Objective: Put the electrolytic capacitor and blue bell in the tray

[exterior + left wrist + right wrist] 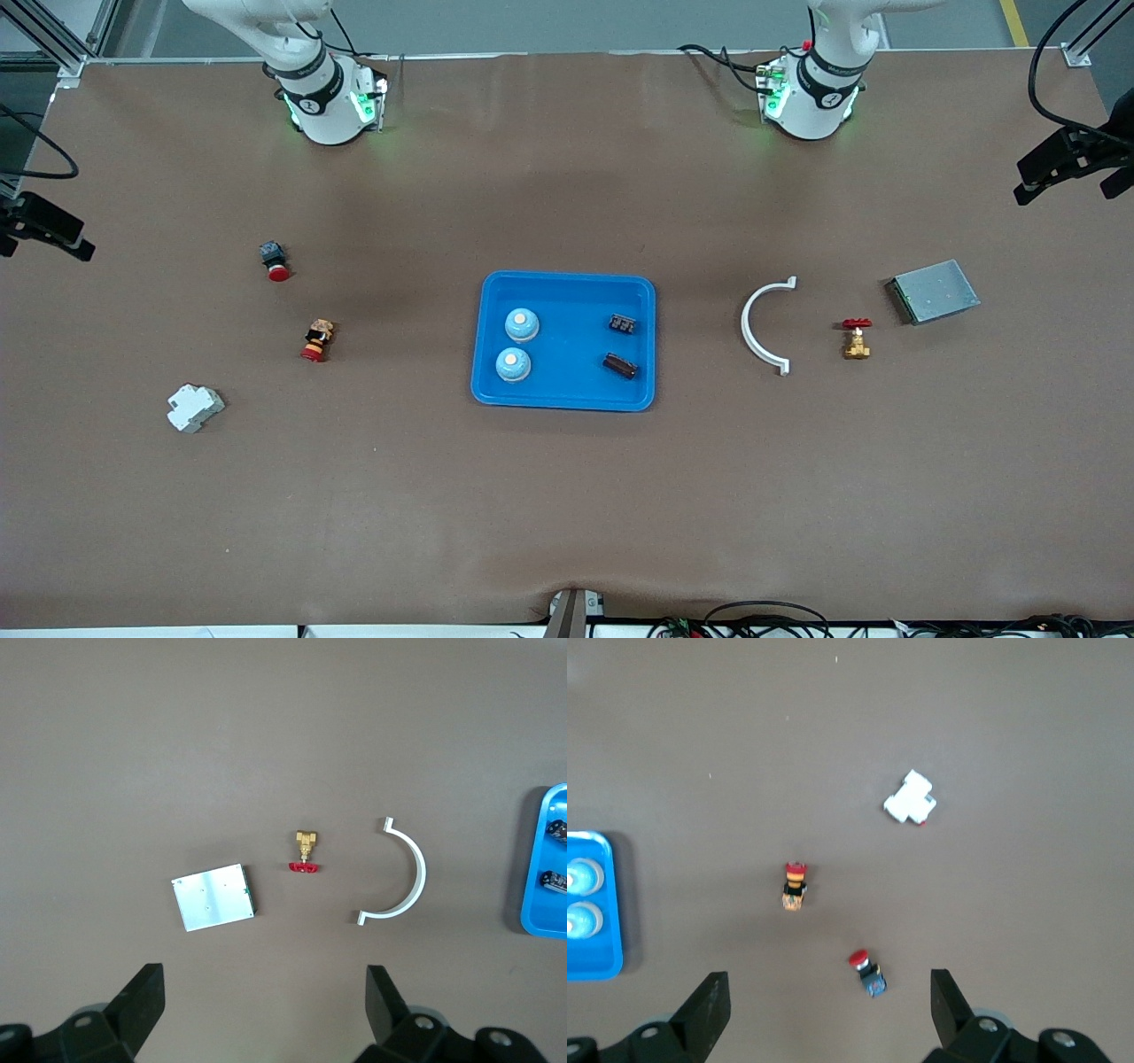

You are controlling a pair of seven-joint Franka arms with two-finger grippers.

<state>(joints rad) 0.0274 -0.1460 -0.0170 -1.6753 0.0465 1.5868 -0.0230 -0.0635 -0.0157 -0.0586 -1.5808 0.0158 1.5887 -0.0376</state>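
Landmark: tray (564, 394), shallow bright-blue, rounded corners, raised rim, resting flat mid-worktop (567, 496).

In the tray, toward the right arm's end: two blue bells, domed with pale tops. One blue bell (522, 324) sits farther from the front camera; the second blue bell (513, 364) sits just beside it, nearer that camera.

In the tray, toward the left arm's end: two small dark components, apparently the electrolytic capacitors. One capacitor (623, 323) lies farther from the front camera; the other capacitor (620, 365) lies nearer, tilted. They lie apart from each other and from the bells.

Off the tray, toward the left arm's end: white curved bracket (764, 327), nearest the tray; brass valve with red handle (856, 339) next; grey metal box (933, 291) outermost.

Off the tray, toward the right arm's end: red-capped push button (275, 260); orange-and-red small part (316, 340); white plastic block (194, 408), outermost and nearest the front camera.

Left gripper (261, 1005): raised over the worktop above the box and valve, fingers (142, 1003) spread wide, holding nothing. Arm moves slowly.

Right gripper (828, 1005): raised over the worktop above the push button, fingers (707, 1008) spread wide, holding nothing.
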